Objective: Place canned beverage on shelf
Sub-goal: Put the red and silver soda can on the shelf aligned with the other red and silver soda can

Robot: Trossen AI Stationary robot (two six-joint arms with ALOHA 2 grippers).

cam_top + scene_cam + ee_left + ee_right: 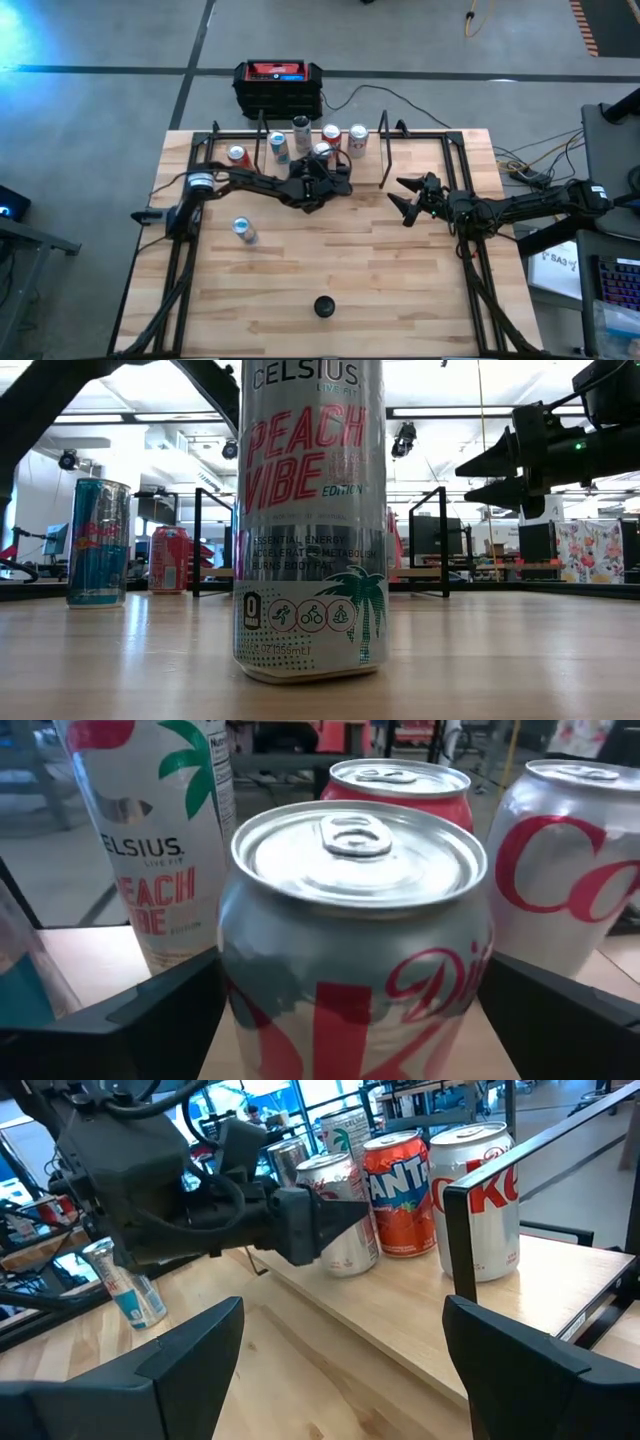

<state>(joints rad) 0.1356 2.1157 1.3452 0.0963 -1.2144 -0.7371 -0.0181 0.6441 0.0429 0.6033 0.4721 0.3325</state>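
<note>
The left hand (322, 172) is up at the shelf (420, 1315), its fingers spread wide on either side of a silver Diet Coke can (355, 935) — black pads flank the can's sides, and whether they press it or just bracket it I cannot tell. That can stands upright on the light-wood plank at the far side of the table (330, 260), its pull tab unopened on top.

Around it the shelf is crowded: a tall Celsius Peach Vibe can (160, 830) just beside it, a red can (400, 785) right behind, another silver Coke can (565, 860) next to that. From the right wrist view an orange Fanta can (403, 1195) stands between two silver ones, a black rod upright (460, 1245) in front.

Off the shelf — a slim blue-and-silver can (243, 231) stands alone on the table near the left arm, and a dark round object (323, 306) sits near the front edge.

The right hand (405, 200) hovers above the table just right of the shelf, fingers apart, gripping nothing.
</note>
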